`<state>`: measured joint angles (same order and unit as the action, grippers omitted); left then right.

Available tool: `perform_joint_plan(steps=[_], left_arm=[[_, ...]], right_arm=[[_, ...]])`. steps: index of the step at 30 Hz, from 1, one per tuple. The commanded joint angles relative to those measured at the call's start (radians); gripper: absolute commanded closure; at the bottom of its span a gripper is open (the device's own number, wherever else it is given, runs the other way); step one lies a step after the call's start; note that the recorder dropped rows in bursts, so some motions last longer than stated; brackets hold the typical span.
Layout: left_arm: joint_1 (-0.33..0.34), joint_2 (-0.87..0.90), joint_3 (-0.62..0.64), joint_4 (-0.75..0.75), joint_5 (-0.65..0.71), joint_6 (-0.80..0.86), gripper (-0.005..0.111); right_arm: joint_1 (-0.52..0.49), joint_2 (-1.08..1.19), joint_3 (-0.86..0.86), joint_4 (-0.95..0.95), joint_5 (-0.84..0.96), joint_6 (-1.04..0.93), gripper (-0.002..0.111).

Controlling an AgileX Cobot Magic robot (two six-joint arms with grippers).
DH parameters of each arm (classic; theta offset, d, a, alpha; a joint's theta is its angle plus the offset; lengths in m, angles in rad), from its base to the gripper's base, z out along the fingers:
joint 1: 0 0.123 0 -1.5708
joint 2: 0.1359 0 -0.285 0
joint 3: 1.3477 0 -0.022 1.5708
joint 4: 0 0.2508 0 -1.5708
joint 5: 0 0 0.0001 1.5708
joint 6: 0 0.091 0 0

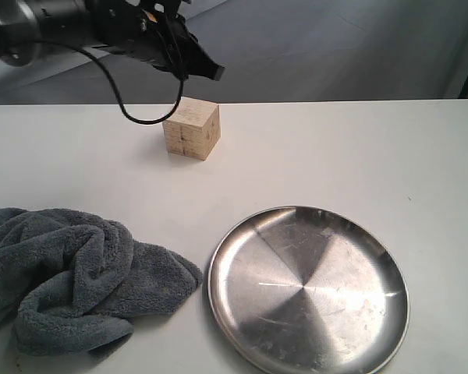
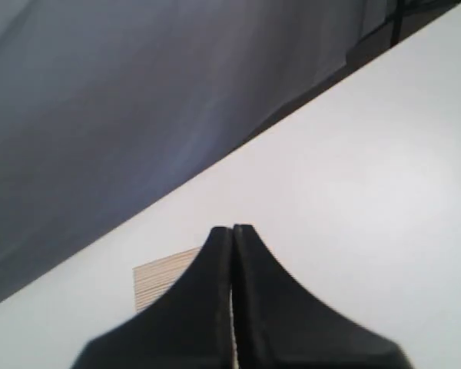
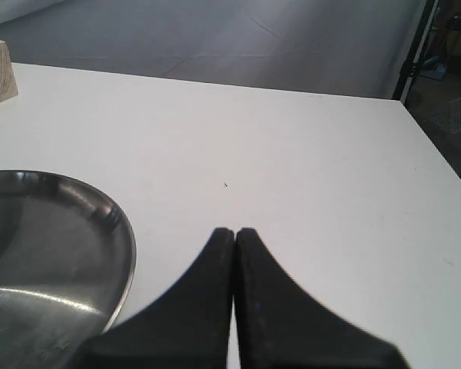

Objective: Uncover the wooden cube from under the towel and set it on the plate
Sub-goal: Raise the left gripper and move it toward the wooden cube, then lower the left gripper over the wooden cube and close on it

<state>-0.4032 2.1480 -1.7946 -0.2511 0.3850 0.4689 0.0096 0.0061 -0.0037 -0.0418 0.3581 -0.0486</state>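
- Towel [image 1: 70, 280]: crumpled grey heap at the near left of the white table [image 1: 359, 156], cut off by the frame edges.
- Plate [image 1: 308, 292]: just beside the towel, nearest rim cropped.
- Wooden cube [image 1: 192, 128]: uncovered, farther back on the table, well apart from both.
- Left gripper [image 1: 216, 72]: in the air above the cube, jaws pressed together, empty, its arm partly out of frame.
- Right gripper [image 3: 235, 232]: jaws closed on nothing, near the plate's rim, unseen in the exterior view.
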Motion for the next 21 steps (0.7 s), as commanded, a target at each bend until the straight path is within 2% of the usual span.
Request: perform_joint_plan(steps=[1,6,10,13,15,17,18,20,21], left_arm=[[0.021,0.124,-0.178,0.018,0.110,-0.101,0.107],[0.025,0.198,-0.291,0.122,0.156,-0.173,0.107],[0.025,0.219,-0.303,0.229,0.159,-0.178,0.106],[0.025,0.226,-0.303,0.259,0.165,-0.178,0.098],[0.025,0.230,-0.303,0.259,0.169,-0.178,0.084],[0.025,0.230,-0.303,0.259,0.169,-0.178,0.060],[0.025,0.230,-0.303,0.257,0.169,-0.190,0.036],[0.025,0.232,-0.303,0.257,0.136,-0.259,0.004],[0.025,0.232,-0.303,0.257,0.129,-0.287,0.003]], right_arm=[[0.002,-0.006,0.004,0.005,-0.007,-0.003,0.108],[0.002,-0.006,0.004,0.005,-0.007,-0.003,0.108],[0.002,-0.006,0.004,0.005,-0.007,-0.003,0.108],[0.002,-0.006,0.004,0.005,-0.007,-0.003,0.108],[0.002,-0.006,0.004,0.005,-0.007,-0.003,0.108],[0.002,-0.006,0.004,0.005,-0.007,-0.003,0.108],[0.002,-0.006,0.004,0.005,-0.007,-0.003,0.108],[0.002,-0.006,0.004,0.005,-0.007,-0.003,0.108],[0.002,-0.006,0.004,0.005,-0.007,-0.003,0.108]])
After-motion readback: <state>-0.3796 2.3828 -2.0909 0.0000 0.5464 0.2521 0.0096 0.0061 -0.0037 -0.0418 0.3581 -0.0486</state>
